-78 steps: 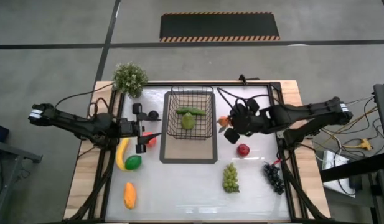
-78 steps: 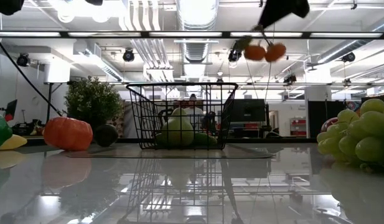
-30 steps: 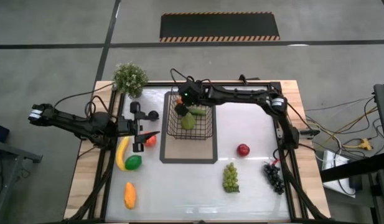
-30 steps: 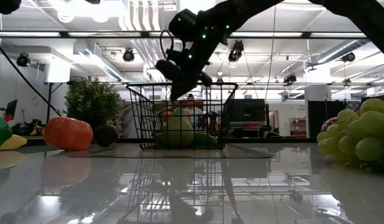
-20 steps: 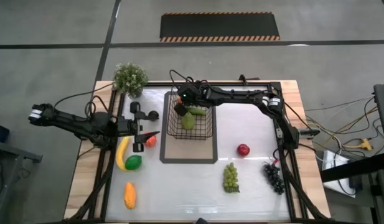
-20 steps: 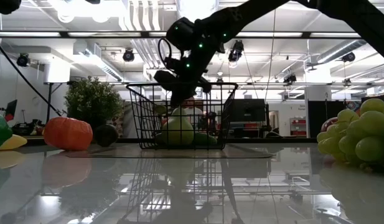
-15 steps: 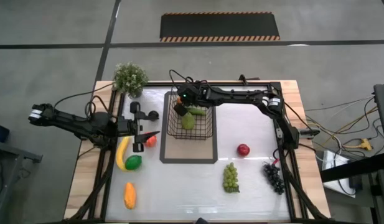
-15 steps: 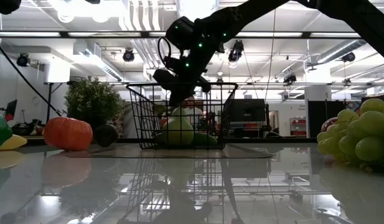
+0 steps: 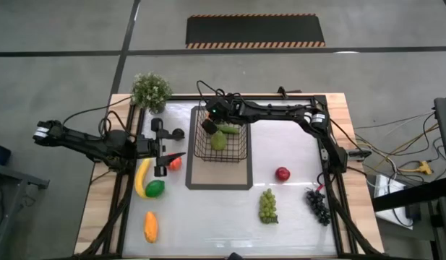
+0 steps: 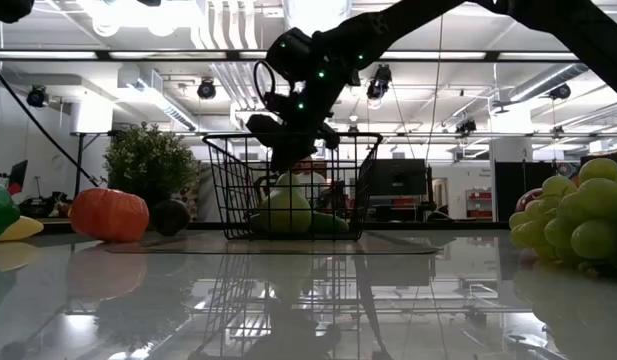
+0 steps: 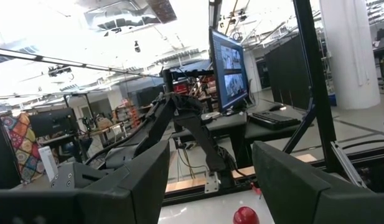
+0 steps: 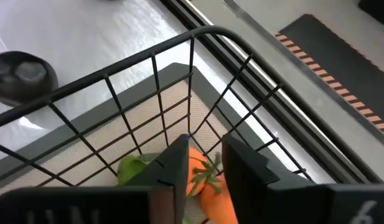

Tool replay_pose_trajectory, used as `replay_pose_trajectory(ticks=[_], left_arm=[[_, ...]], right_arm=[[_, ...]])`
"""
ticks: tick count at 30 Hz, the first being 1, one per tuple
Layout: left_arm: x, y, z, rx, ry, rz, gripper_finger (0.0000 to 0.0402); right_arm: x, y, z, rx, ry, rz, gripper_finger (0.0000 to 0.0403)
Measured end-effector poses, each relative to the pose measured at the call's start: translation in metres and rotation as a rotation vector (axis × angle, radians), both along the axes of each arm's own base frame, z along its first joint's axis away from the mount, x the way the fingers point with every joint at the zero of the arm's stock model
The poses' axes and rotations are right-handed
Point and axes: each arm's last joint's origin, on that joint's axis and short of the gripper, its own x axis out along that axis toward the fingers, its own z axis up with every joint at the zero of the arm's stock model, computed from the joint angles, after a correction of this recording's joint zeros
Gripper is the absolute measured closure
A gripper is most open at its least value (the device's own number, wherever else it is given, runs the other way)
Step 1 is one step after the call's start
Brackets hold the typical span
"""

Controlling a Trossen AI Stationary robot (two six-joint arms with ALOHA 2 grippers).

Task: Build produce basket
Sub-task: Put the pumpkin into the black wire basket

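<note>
Right gripper (image 12: 201, 168), parted slightly, straddles orange produce (image 12: 207, 186) inside basket (image 9: 221, 131).

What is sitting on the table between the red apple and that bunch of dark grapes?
Nothing. In the high view the white tabletop between the red apple and the dark grapes is bare; the green grapes lie off to one side.

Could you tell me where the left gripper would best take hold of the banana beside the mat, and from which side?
Probably from straight above, across the middle of the banana. It lies flat on the table, long and narrow. Its far end is crowded by the left gripper and the tomato; its near end touches the green fruit.
</note>
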Motion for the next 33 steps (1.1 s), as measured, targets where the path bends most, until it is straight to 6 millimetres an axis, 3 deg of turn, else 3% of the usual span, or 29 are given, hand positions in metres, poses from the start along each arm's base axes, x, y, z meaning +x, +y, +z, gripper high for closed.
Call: replay_pose_trajectory(ticks=[4, 9, 16, 20, 27, 33], left_arm=[[0.0, 0.0, 0.0, 0.0, 0.0, 0.0, 0.0189], [0.0, 0.0, 0.0, 0.0, 0.0, 0.0, 0.0189], [0.001, 0.0, 0.0, -0.048, -0.001, -0.016, 0.0189], [0.002, -0.001, 0.0, -0.073, -0.003, -0.046, 0.0189], [0.014, -0.009, -0.005, -0.15, 0.011, -0.131, 0.0189], [0.032, -0.019, -0.016, -0.26, 0.092, -0.187, 0.0189]], right_arm=[[-0.006, 0.003, 0.012, -0.016, 0.018, 0.023, 0.0288], [-0.022, 0.019, 0.046, -0.019, 0.041, 0.057, 0.028], [-0.055, 0.067, 0.096, -0.018, 0.08, 0.155, 0.0291], [-0.074, 0.105, 0.113, -0.023, 0.073, 0.243, 0.03], [-0.115, 0.166, 0.119, -0.033, 0.059, 0.413, 0.0316], [-0.143, 0.2, 0.111, -0.039, -0.012, 0.523, 0.0329]])
